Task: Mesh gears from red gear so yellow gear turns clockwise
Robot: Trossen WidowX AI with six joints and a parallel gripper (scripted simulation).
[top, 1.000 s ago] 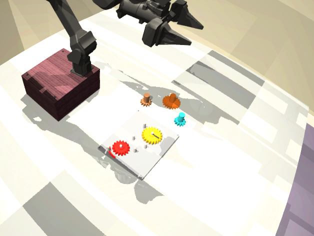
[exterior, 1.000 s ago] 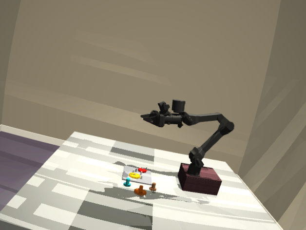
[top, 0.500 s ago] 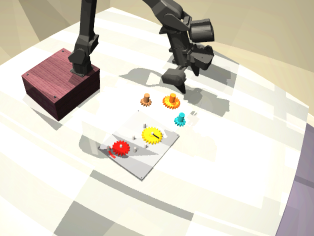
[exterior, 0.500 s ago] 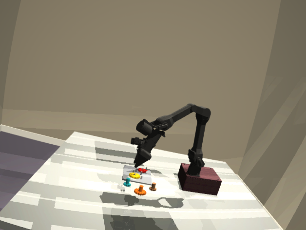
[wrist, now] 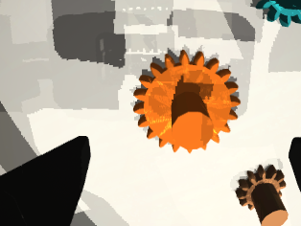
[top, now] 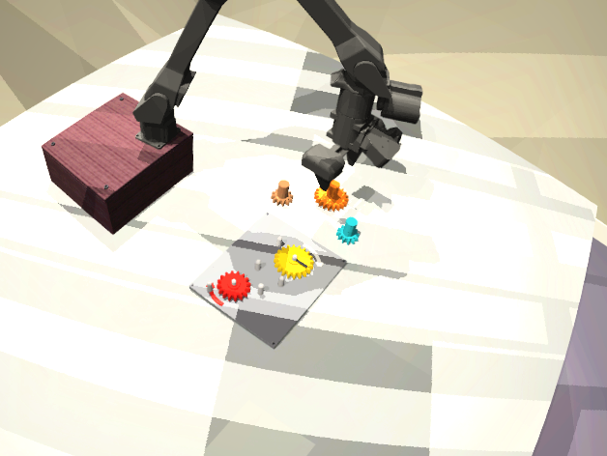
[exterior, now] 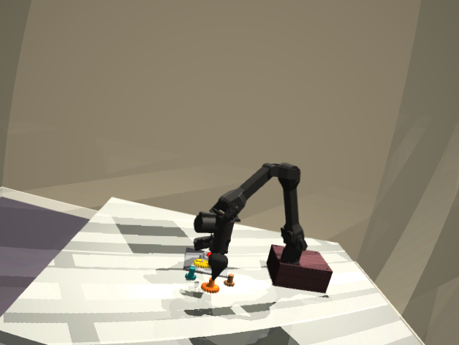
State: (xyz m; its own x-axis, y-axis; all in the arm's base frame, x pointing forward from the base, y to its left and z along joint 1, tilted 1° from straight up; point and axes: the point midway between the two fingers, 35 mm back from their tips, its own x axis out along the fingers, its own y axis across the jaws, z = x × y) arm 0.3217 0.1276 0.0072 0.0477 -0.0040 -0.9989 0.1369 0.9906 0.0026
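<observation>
Standing upright on the table point(top: 343, 392) point(exterior: 111, 289) point(wrist: 144, 192), close below the tips of the wide-open gripper point(top: 337, 177) point(exterior: 214, 276) point(wrist: 196, 147), with nothing gripped: see the orange gear point(top: 333, 204) point(exterior: 210, 287) point(wrist: 158, 101). Looks broad, flat and bright, toothed all round, with a thick round handle of the same colour rising from its middle. Lies, in the wrist view, slightly above the gap between the fingertips, with the handle top leaning into it. Near that, note the brown gear point(top: 282, 197) point(exterior: 229, 282) point(wrist: 268, 196), much smaller, short-toothed and likewise handled, toward the lower right of the wrist view. Beyond, find the teal gear point(top: 348, 233) point(exterior: 191, 275) point(wrist: 287, 11), small too, cut off by that view's top corner. Farther off, on the grey board point(top: 274, 323) point(exterior: 190, 256), spot the black-striped yellow gear point(top: 285, 265) point(exterior: 201, 263), then the red gear point(top: 233, 291) point(exterior: 209, 254), set apart, with bare pegs point(top: 258, 265) between and around them.
</observation>
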